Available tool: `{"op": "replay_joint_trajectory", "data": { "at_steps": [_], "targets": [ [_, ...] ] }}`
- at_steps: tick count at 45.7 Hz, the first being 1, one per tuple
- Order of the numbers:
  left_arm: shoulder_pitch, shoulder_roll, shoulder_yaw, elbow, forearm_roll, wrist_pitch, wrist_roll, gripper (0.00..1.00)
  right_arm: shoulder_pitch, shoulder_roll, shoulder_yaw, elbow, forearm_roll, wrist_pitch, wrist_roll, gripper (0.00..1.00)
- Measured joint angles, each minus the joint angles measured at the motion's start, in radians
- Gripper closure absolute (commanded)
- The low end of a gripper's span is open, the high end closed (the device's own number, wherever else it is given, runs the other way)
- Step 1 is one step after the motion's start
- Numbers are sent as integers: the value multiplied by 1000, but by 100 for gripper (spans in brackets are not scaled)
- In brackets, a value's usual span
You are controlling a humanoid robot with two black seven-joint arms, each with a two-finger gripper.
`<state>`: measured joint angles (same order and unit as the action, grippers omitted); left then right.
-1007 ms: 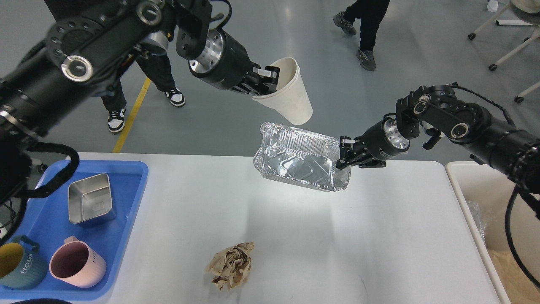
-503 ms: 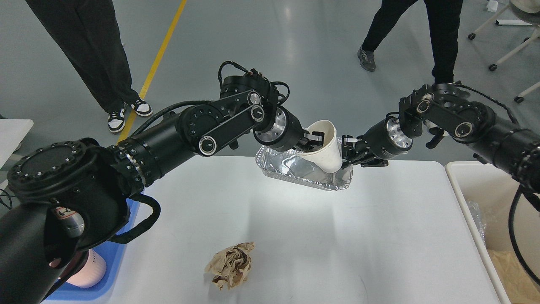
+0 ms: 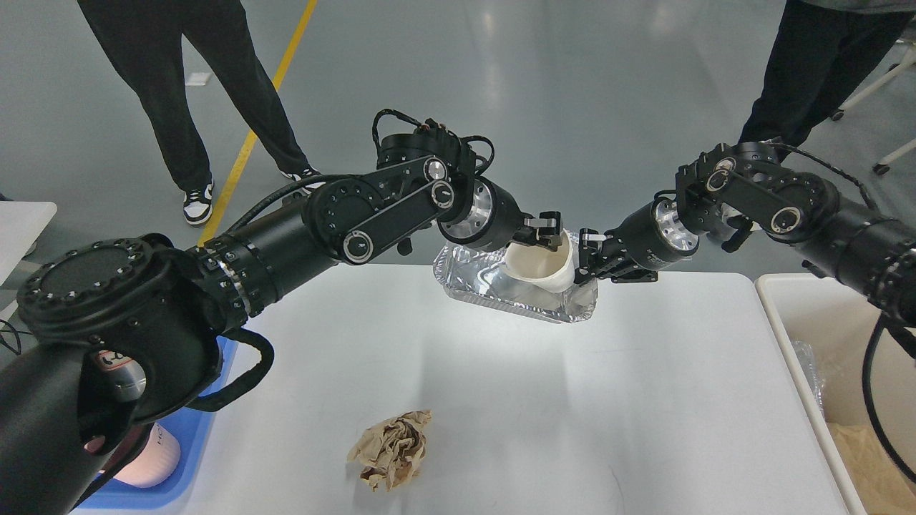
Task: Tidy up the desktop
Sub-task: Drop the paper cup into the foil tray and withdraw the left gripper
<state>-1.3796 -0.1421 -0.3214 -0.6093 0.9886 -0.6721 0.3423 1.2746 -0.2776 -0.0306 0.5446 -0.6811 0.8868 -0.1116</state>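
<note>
The white desktop (image 3: 572, 400) fills the lower view. My right gripper (image 3: 588, 259) is shut on the right end of a silver foil tray (image 3: 494, 286) and holds it tilted above the desktop's far edge. A white paper cup (image 3: 540, 266) sits inside the foil tray, mouth up. My left gripper (image 3: 547, 230) is right above the cup's rim, its fingers apart and no longer pinching it. A crumpled brown paper ball (image 3: 390, 447) lies on the desktop near the front.
A blue plastic tray (image 3: 182, 458) with a pink mug (image 3: 154, 458) is at the left edge, mostly hidden by my left arm. A cream-coloured bin (image 3: 805, 336) stands at the right edge. People stand on the floor beyond the desktop.
My left arm swung down and brought the cup from high up into the foil tray. The cup now sits lower in the tray and the left gripper has come off its rim.
</note>
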Motion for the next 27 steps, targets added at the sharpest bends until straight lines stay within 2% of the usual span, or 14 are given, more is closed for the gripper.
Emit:
{"op": "replay_joint_trajectory", "data": {
  "at_steps": [9,21,27],
  "targets": [
    [-164,35,-13,-4,-159,-41,9,4,0,0,0,0,0,0,-1,100],
    [-415,193,-27,-16,-296,-250,32,4,0,2,0,-1,0,0,-2,100],
    [-483,286,-28,-19,-332,-285,48,4,0,1,0,-2,0,0,-2,100]
  ]
}}
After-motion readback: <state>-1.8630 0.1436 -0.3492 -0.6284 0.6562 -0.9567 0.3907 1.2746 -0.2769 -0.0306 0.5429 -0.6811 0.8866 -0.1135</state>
